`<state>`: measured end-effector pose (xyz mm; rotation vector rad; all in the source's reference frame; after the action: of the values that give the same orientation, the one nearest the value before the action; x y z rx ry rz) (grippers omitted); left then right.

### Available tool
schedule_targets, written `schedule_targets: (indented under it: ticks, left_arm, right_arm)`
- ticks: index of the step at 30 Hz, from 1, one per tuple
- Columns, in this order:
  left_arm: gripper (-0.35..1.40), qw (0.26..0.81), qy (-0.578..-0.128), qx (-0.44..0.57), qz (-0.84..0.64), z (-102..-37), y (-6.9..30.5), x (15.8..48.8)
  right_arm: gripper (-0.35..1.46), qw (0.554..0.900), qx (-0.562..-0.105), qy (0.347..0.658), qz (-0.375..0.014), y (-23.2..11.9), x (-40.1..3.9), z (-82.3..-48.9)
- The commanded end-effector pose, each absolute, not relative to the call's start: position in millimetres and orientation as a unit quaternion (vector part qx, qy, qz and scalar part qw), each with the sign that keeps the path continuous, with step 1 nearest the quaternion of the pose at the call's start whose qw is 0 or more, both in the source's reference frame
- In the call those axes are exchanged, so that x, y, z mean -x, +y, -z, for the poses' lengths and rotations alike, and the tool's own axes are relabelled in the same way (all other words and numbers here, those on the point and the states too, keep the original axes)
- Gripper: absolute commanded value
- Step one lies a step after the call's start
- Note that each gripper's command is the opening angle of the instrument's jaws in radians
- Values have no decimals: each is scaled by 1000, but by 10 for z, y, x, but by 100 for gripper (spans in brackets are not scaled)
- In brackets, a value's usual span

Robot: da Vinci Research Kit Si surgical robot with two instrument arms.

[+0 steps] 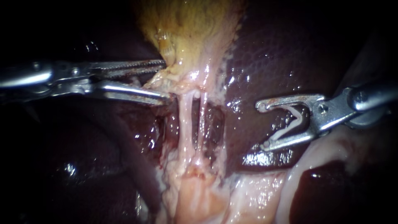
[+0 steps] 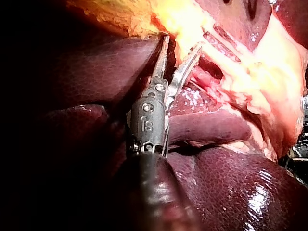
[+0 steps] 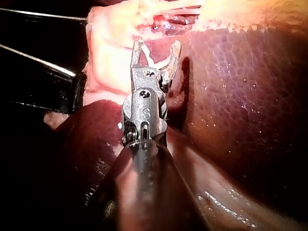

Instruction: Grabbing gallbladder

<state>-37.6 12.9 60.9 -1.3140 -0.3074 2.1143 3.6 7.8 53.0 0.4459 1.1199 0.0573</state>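
The yellowish gallbladder (image 1: 190, 29) hangs at the top centre, narrowing to pale tissue. My left instrument (image 1: 166, 81) comes in from the left with its jaws open, one above and one below the edge of the gallbladder's lower end; in the left wrist view (image 2: 182, 43) the tips straddle yellow tissue. Two thin pale tubes (image 1: 186, 120) run down from that end. My right instrument (image 1: 262, 125) hovers over the liver (image 1: 282, 49) to the right of the tubes, holding a white clip (image 1: 292, 121) between its wide jaws, also seen in the right wrist view (image 3: 157, 45).
Dark glossy liver lobes surround the field (image 2: 231, 183). Pale fatty tissue (image 1: 199, 195) spreads below the tubes and toward the lower right. In the right wrist view my left instrument (image 3: 43, 72) is not in sight.
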Motion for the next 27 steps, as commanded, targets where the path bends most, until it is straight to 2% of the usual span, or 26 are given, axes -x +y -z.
schedule_targets:
  ticks: [1,4,10,17,27]
  left_arm:
    - [32,311,-116,498,-801,-611,129,376]
    - [27,310,-117,498,-801,-614,131,374]
    - [5,310,-117,500,-800,-617,133,372]
    - [-35,307,-122,495,-804,-617,133,369]
    - [-35,299,-136,472,-818,-610,128,359]
  right_arm:
    - [47,823,-210,527,-27,78,-35,-530]
    - [47,823,-210,527,-27,78,-35,-530]
    - [47,823,-210,527,-27,78,-35,-530]
    - [47,823,-210,527,-27,78,-35,-530]
    - [47,823,-210,527,-27,78,-35,-530]
